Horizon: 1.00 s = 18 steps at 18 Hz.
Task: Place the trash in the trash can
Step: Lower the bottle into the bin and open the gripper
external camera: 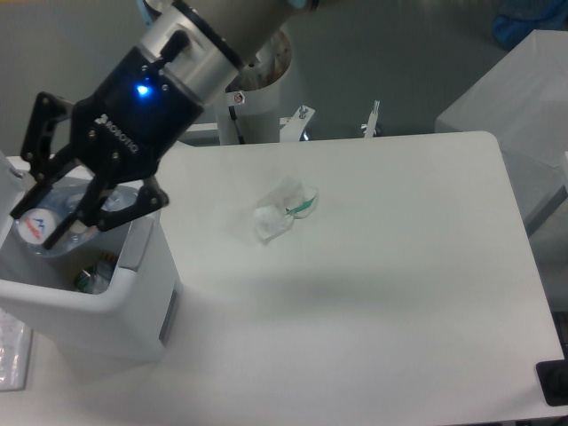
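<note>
Two trash items. Gripper (pixel 53 217) pinches bottle (pixel 40 228) over open bin (pixel 133 284) at left, not yet released. Wrapper (pixel 282 209) lies mid-table, well apart, awaiting pickup.

The end effector (pixel 51 220) covers most of the water bottle (pixel 37 225); its capped end and some of its clear body show between and beside the fingers. Behind and below the end effector, the trash can (pixel 98 302) is cut by the left edge, its far wall hidden by the fingers. What lies at its bottom (pixel 94 275), just right of the end effector, is too small to name. The arm above leaves the frame at the top.
</note>
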### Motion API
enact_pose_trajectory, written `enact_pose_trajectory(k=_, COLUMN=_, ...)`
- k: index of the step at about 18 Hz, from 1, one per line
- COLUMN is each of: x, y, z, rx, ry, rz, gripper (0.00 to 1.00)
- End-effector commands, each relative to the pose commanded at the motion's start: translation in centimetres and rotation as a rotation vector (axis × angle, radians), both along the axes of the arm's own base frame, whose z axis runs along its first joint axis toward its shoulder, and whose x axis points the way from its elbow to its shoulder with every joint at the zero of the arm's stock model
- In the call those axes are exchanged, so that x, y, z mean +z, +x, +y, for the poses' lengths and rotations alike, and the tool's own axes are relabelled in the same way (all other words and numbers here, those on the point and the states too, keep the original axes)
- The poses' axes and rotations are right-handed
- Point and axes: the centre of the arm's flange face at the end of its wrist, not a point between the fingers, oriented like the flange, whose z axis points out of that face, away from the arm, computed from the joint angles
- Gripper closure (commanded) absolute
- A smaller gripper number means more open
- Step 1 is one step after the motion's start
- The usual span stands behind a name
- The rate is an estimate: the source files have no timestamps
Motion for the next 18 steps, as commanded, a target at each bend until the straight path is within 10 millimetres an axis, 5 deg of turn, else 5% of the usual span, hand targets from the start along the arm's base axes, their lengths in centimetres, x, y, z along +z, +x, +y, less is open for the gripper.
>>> enact_pose_trajectory(k=6, x=-2.1, y=1.0, z=1.1, rx=-0.023, ry=0.005, rz=0.010, gripper=0.72)
enact_pose_trajectory(k=13, x=-4.9, y=0.9, z=2.3, rx=-0.040, ry=-0.018, rz=0.006, gripper=0.53)
enact_pose_trajectory(k=18, x=-5.7, y=1.1, z=1.7, rx=-0.046, ry=-0.025, rz=0.009, gripper=0.16)
